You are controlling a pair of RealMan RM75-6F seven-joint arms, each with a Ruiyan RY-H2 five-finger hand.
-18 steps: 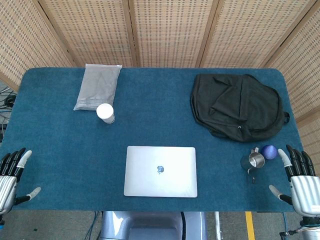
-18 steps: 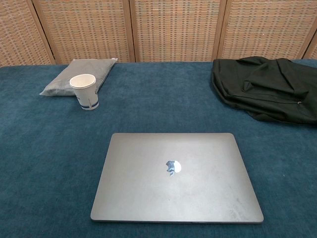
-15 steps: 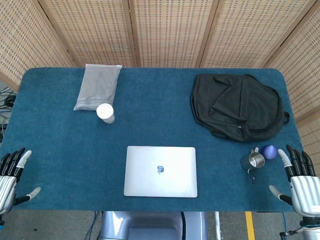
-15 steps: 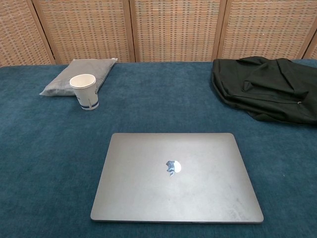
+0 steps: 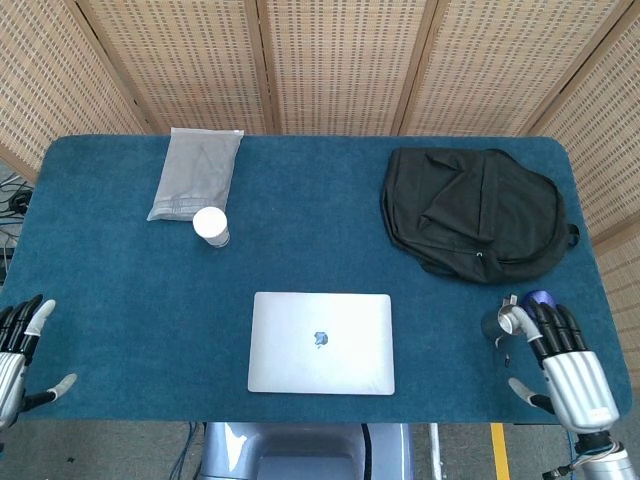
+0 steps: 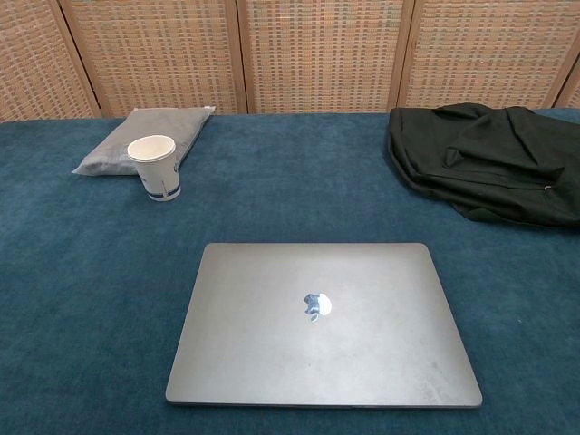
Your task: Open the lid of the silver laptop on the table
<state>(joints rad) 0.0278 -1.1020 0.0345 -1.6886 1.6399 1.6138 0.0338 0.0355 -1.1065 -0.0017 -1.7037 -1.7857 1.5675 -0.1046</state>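
The silver laptop (image 5: 321, 343) (image 6: 322, 323) lies flat with its lid down near the front edge of the blue table, logo facing up. My right hand (image 5: 566, 365) hovers at the front right, fingers spread and holding nothing, well to the right of the laptop. At the front left corner my left hand (image 5: 18, 355) is partly cut off by the frame, its fingers apart and empty. Neither hand appears in the chest view.
A small metal pitcher (image 5: 500, 324) and a blue ball (image 5: 540, 298) sit partly hidden by my right hand's fingertips. A black backpack (image 5: 475, 213) (image 6: 494, 163) lies at the back right. A white paper cup (image 5: 211, 226) (image 6: 156, 167) and a grey pouch (image 5: 196, 172) (image 6: 140, 136) sit at the back left.
My right hand has moved left and inward over the table, now partly covering the blue ball and pitcher. My left hand has slipped slightly further left and down.
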